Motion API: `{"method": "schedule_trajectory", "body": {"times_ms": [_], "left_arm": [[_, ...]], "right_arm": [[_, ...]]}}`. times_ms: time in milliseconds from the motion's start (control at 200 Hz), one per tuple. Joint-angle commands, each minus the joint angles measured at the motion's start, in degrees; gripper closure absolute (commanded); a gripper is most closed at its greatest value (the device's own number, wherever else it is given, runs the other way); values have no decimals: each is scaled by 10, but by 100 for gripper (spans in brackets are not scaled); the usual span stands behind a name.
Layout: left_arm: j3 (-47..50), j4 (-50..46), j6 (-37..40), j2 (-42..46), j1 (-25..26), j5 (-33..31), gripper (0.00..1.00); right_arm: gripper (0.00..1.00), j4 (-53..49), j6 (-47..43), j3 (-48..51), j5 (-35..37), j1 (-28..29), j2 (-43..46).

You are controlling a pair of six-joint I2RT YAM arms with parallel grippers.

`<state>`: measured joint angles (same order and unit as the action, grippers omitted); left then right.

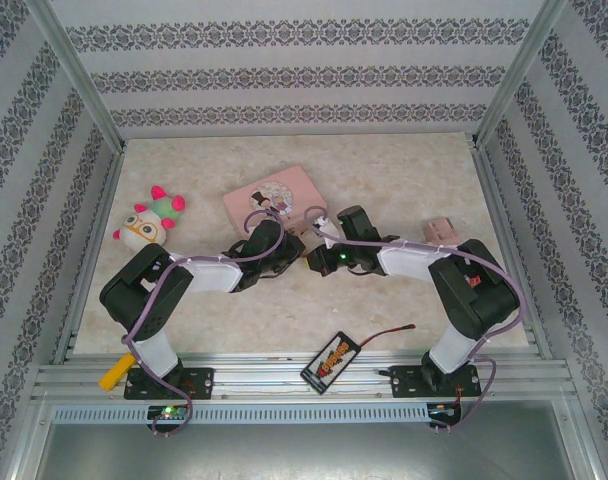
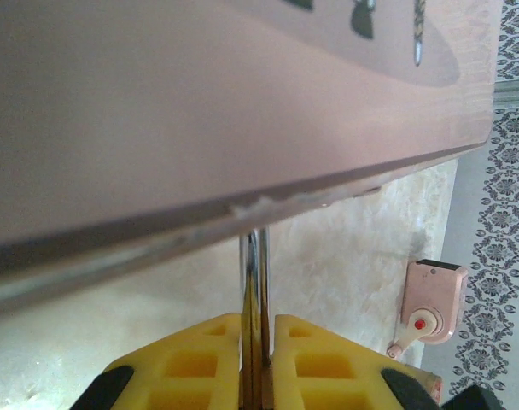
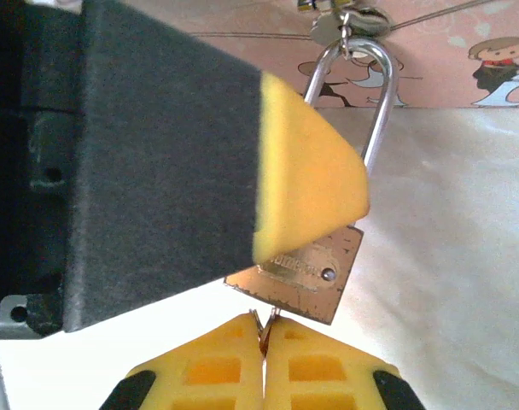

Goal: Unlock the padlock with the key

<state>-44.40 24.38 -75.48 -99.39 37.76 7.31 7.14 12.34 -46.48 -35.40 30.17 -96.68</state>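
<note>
Padlock [image 3: 311, 278] hung by its shackle from the clasp [image 3: 349, 21] of the pink tin [image 3: 439, 60], at the tin's near side, mid-tabletop. Left gripper [image 2: 258, 329] clamped across the lock. Right gripper [image 3: 265, 329] pinched the key [image 3: 261, 320] just beneath the body. Judged: the lock is small, rigid, smooth and prone to swing, so steady it by its flat faces. The key is thin and slippery.
</note>
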Motion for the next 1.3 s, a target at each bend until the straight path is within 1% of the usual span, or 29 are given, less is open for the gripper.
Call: {"method": "schedule_trajectory", "body": {"times_ms": [0,100,220,310,530,640,665,715,790,879,979,1029,1124,1184,1229,1294], "left_arm": [[-2,-4,-17,-6,11,55,100],[0,-1,-18,-6,11,55,100],[3,-1,-18,-6,10,56,100],[5,-1,-18,-5,11,54,100],[7,7,-19,-7,11,53,100],[8,12,-20,-6,11,52,100],[8,12,-20,-5,11,51,100],[9,11,-21,-3,11,48,100],[12,10,-23,0,11,43,100],[12,5,-23,4,11,39,100],[12,-2,-23,5,11,36,100],[12,-3,-24,5,11,33,100],[12,-3,-26,5,10,33,100],[12,-3,-27,6,9,34,100],[10,-3,-27,5,9,35,100],[8,-5,-26,5,8,37,100]], "right_arm": [[100,87,48,-11,-93,-18,-16],[100,114,81,-11,-128,-31,-31],[100,202,176,-2,-194,-62,-56],[100,266,247,5,-225,-82,-75],[100,404,392,19,-262,-99,-105],[100,435,440,20,-259,-106,-116],[94,433,441,22,-256,-107,-115],[85,421,430,28,-242,-107,-110],[78,386,398,39,-218,-107,-95],[72,358,367,53,-192,-105,-73],[69,278,313,59,-159,-102,-36],[68,218,272,58,-131,-98,-13],[65,81,177,42,-51,-76,39],[65,0,118,28,22,-53,70],[65,-48,83,19,75,-33,86],[67,-96,43,6,134,-6,100]]}}
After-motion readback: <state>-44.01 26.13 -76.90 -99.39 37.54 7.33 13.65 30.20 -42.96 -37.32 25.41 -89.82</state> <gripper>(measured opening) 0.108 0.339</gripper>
